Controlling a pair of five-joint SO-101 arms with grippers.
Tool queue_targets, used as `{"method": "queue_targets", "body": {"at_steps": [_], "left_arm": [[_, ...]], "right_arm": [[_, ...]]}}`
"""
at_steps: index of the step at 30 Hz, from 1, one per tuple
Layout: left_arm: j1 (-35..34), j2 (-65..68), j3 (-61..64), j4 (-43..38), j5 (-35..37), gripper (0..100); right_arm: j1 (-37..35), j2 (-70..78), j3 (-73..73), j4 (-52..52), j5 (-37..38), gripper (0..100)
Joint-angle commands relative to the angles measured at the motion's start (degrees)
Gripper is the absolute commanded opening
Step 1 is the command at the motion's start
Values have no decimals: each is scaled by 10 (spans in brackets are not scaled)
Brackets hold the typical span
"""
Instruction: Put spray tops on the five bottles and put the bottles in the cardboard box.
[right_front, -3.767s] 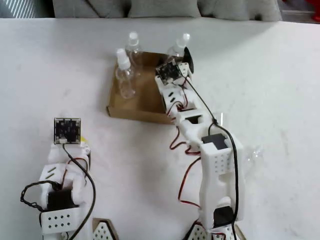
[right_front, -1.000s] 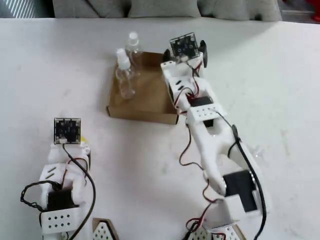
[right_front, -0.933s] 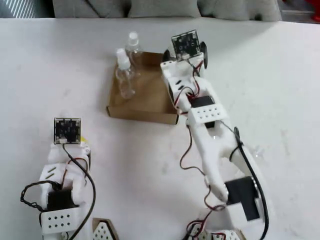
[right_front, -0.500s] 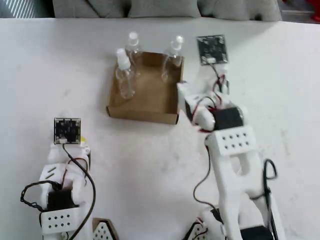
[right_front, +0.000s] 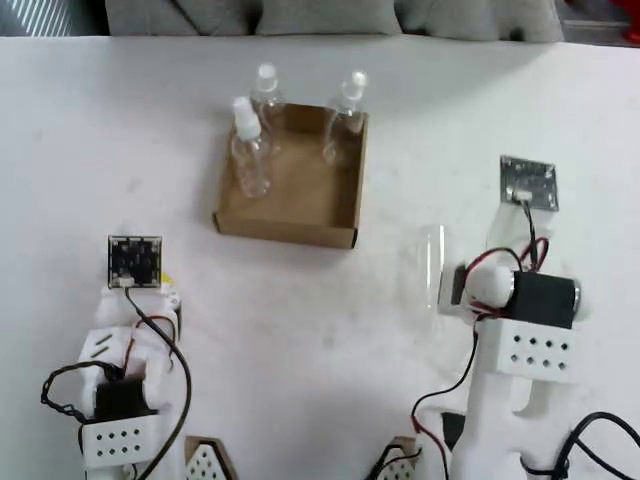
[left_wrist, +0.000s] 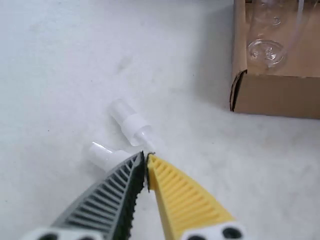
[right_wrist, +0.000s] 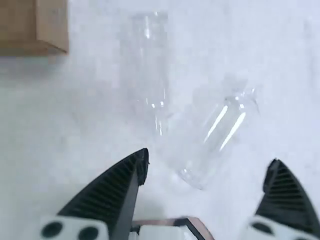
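Left gripper (left_wrist: 146, 159): fingers pressed together, empty, tips just beside two loose spray tops (left_wrist: 131, 125) on the table (right_front: 120, 120). Cardboard box (right_front: 290, 222): three capped bottles (right_front: 250, 150) upright inside. Right gripper (right_wrist: 208, 160): jaws wide apart above two uncapped bottles (right_wrist: 147, 75) lying right of the box. Judged step: fetching the fourth bottle. Next move needs a descent, a firm grip on one bottle, then standing it up for capping.

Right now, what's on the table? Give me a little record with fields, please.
cardboard box: open, on the table
capped bottles: three, upright in the box
bare bottles: two, lying on the table, no tops seen
loose spray tops: two, on the table
left gripper: shut, tips by the loose spray tops
right gripper: open, over the bare bottles
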Motion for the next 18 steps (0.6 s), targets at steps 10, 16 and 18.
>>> {"method": "queue_targets", "body": {"at_steps": [10,16,18], "left_arm": [[5,-4,-4,-7,-4,24],[5,-4,-4,-7,-4,24],[5,-4,-4,-7,-4,24]], "right_arm": [[58,-6,146,-109,150,17],[52,-5,149,-206,150,18],[36,-4,149,-232,150,18]]}}
